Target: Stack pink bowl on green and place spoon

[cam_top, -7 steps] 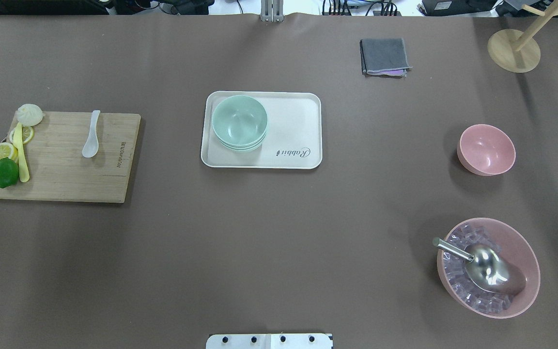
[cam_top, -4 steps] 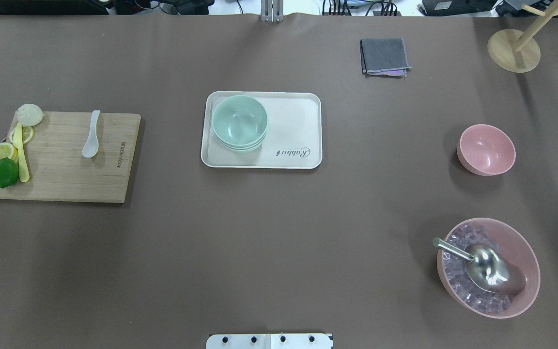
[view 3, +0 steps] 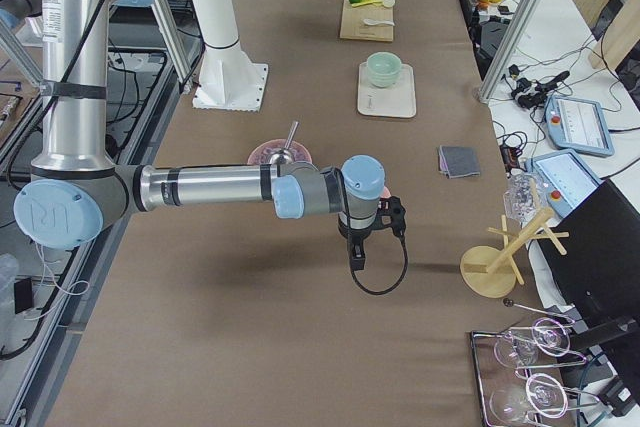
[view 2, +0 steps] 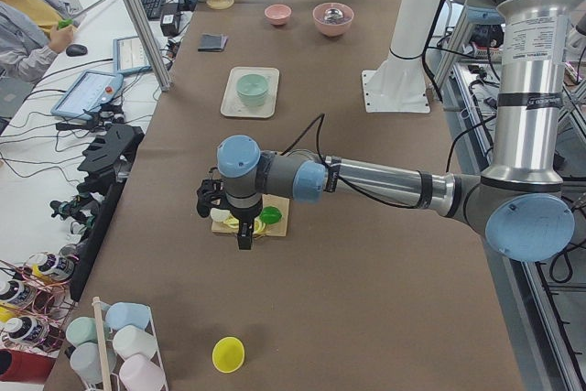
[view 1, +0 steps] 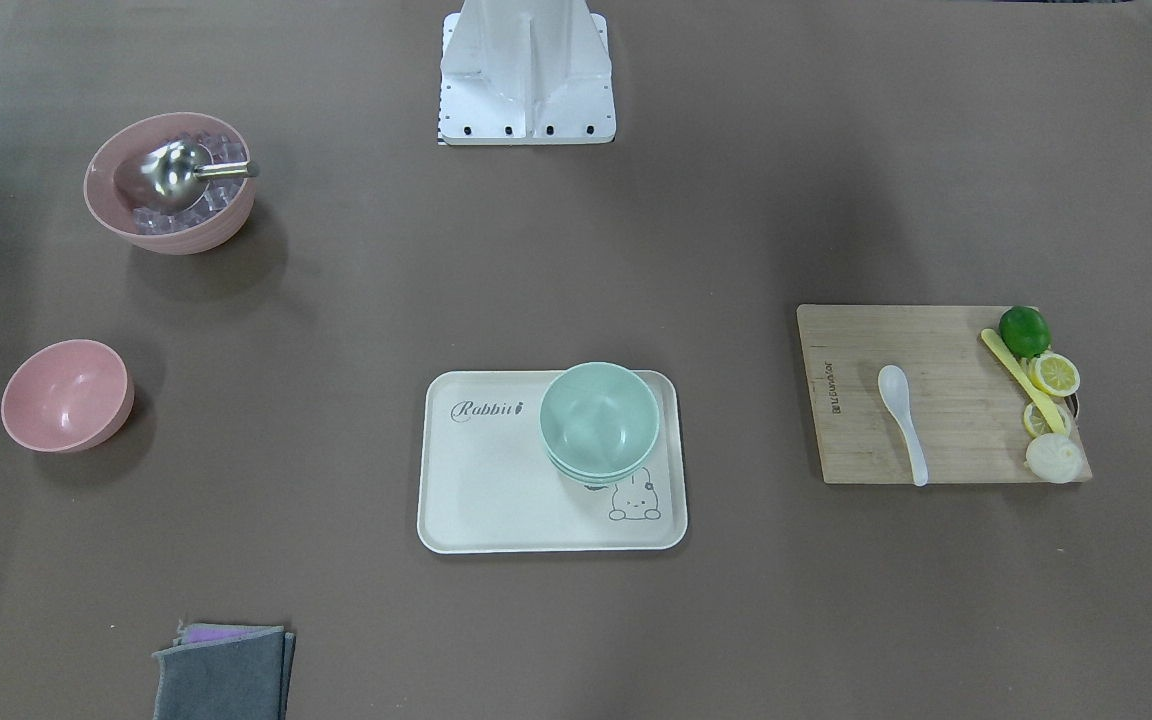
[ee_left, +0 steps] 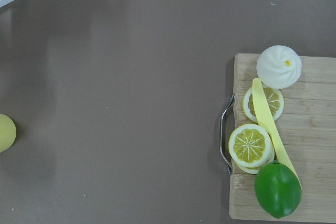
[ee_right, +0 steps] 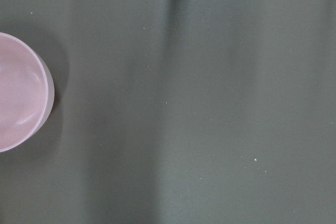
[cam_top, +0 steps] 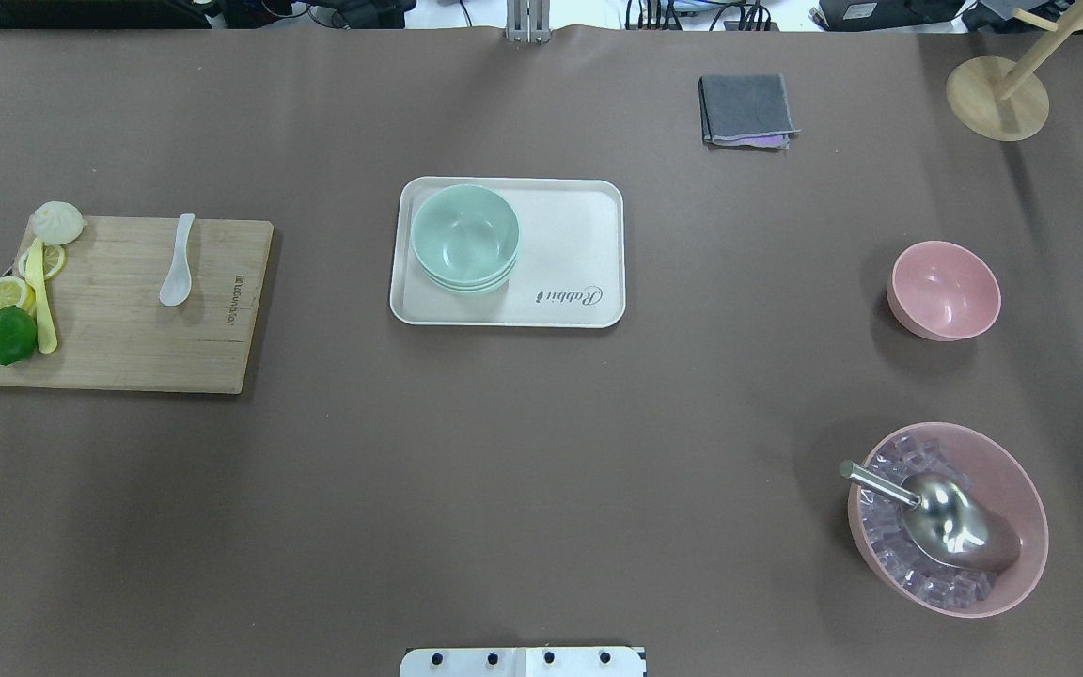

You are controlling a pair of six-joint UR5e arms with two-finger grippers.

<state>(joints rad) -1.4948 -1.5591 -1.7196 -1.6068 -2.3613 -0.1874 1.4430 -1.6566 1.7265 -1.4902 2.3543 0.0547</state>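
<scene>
The pink bowl (cam_top: 946, 290) sits just beside the right pincer (view 3: 357, 259) and the spoon (cam_top: 177, 273) near the left pincer (view 2: 245, 241), each seemingly staged for its own pickup. I cannot tell whether either pincer is apart or together.

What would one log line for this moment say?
stage: not started; small pink bowl: on table; green bowls: on tray; spoon: on board; left gripper, right gripper: state unclear

The overhead view looks down on the table (cam_top: 541, 451) from behind the robot base (cam_top: 523, 661), the front-facing one steeply down from the far side; both share the tray (cam_top: 570, 235) and green bowls (cam_top: 464, 235). The side views look along the table from its two ends. The wrist cameras look straight down from close, the left on the left end of the cutting board (ee_left: 315, 129), the right beside the pink bowl (ee_right: 18, 93).
</scene>
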